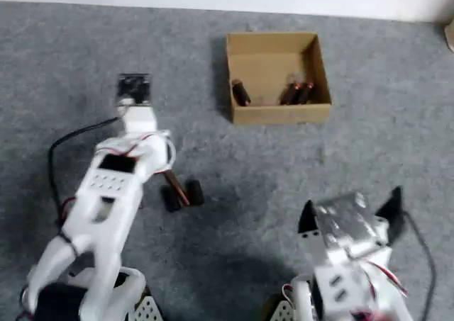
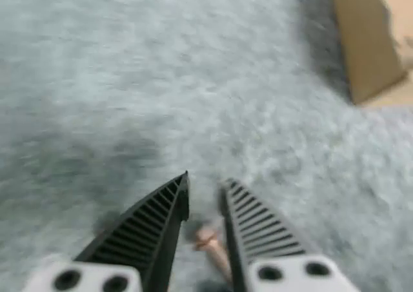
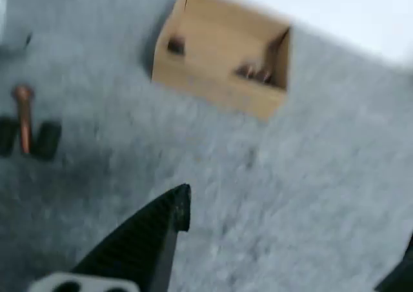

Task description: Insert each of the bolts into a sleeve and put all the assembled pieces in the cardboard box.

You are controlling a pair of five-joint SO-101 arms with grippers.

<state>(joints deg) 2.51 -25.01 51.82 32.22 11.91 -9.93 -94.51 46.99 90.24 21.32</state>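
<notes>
The table [image 1: 355, 172] is covered with grey carpet. A cardboard box [image 1: 280, 114] stands open on it toward the far edge, about midway along. Left of the middle, a copper-coloured bolt [image 1: 177, 186] lies between two short black sleeves [image 1: 195, 192], all close together. A black cable [image 1: 53, 161] trails near the left edge.

— Where do we find the cardboard box [image 1: 280, 114]?

— We see it on the carpet [image 1: 376, 158], on the far side from both arms, roughly midway between them. Inside it, one assembled piece [image 1: 240, 92] lies by the left wall and a pair of pieces [image 1: 298, 93] lies in the near right corner.

— And the bolt [image 1: 175, 185]?

— We find it nearer the arms and left of the box, between the two black sleeves. The right gripper [image 1: 351, 199] sits well apart to its right.
</notes>
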